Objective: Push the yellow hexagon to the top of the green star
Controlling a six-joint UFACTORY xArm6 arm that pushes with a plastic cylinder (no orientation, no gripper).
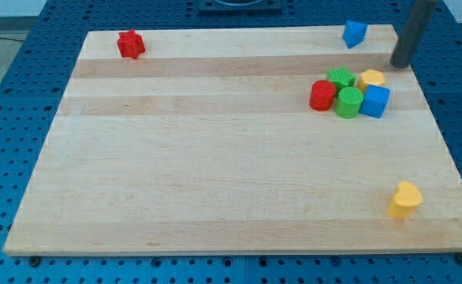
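So the yellow hexagon (372, 78) was found in a tight cluster at roughly 2 o'clock on the wooden board (215, 158), pressed against the green star (341, 78) sitting at its 9 o'clock. Just below those two, a red cylinder (322, 95), a green cylinder (348, 102) and a blue cube (374, 101) were packed in a row, all touching or very nearly. My tip (400, 65) was seen near the hexagon, at its 1 o'clock, apart from it, with nothing touched; there's no hand on this rig, just a plain rod, so nothing was being gripped. A second blue block (355, 33) was parked at the board's top edge, around 11 o'clock from the tip. A red block (131, 44) was left way off at the top-left corner, and a yellow heart-ish block (405, 199) was sat alone near the bottom-right corner.
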